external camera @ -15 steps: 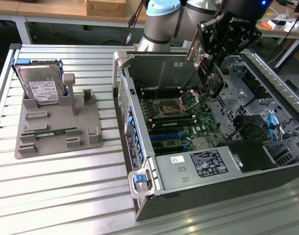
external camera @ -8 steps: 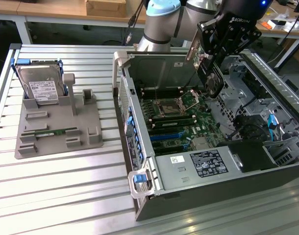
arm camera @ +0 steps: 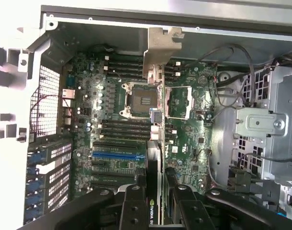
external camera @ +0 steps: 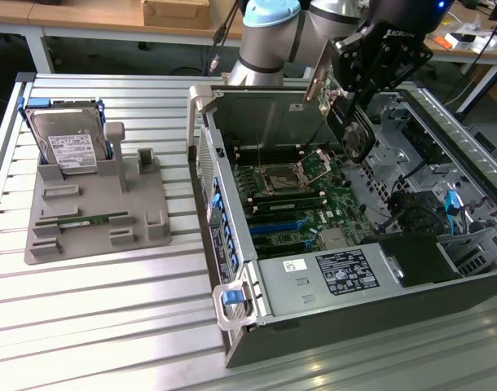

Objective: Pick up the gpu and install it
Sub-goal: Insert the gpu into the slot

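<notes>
GPU (external camera: pixel 356 137) is hanging edge-down above the motherboard (external camera: pixel 314 191), the end effector (arm camera: pixel 155 176) gripping it part-closed. Its edge is running crosswise to the blue slot (arm camera: pixel 115 155); seating well is probably calling for squaring card to slot before any downward pressure.

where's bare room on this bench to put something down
Widest bare patch: the slatted table along the exterior view's bottom, bordered by the grey tray and the case. A narrower strip runs between tray and case. Crowded: the tray, with the hard drive, and the open case, where the gripper holds the gpu over the motherboard.
</notes>
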